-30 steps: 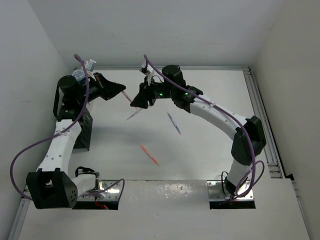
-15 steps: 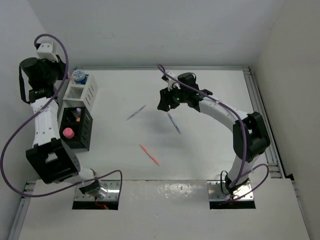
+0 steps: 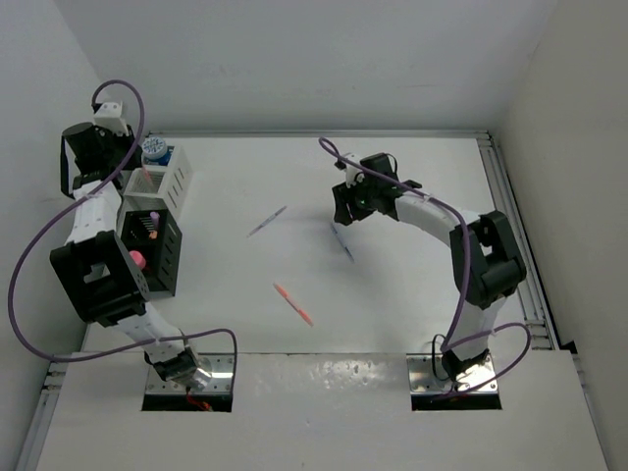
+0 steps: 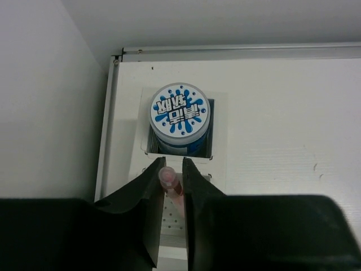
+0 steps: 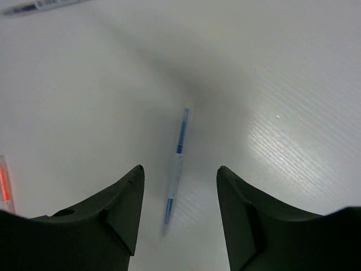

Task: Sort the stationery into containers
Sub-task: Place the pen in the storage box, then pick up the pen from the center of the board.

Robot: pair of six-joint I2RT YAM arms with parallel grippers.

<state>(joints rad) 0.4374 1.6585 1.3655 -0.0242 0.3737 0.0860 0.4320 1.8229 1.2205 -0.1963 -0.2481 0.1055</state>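
My left gripper (image 4: 170,166) is opening to let go of a thin pink pen (image 4: 169,182) over the white organiser (image 4: 220,147) at the far left (image 3: 167,186). A blue-capped jar (image 4: 179,110) sits in that box's far compartment. The black organiser (image 3: 162,257) stands just in front of it and holds a pink-capped bottle (image 3: 134,260). My right gripper (image 5: 179,180) is open above a blue pen (image 5: 176,169) lying on the table (image 3: 341,242). A second blue-purple pen (image 3: 267,221) and an orange pen (image 3: 293,304) lie loose on the table.
The left wall runs close beside both organisers. A metal rail (image 3: 510,226) borders the table's right edge. The second blue-purple pen (image 5: 39,5) and the orange pen (image 5: 4,183) show at the edges of the right wrist view.
My left gripper has swung from the table's middle to the far left, over the white organiser, with the pink pen. My right gripper has moved right, over the blue pen.
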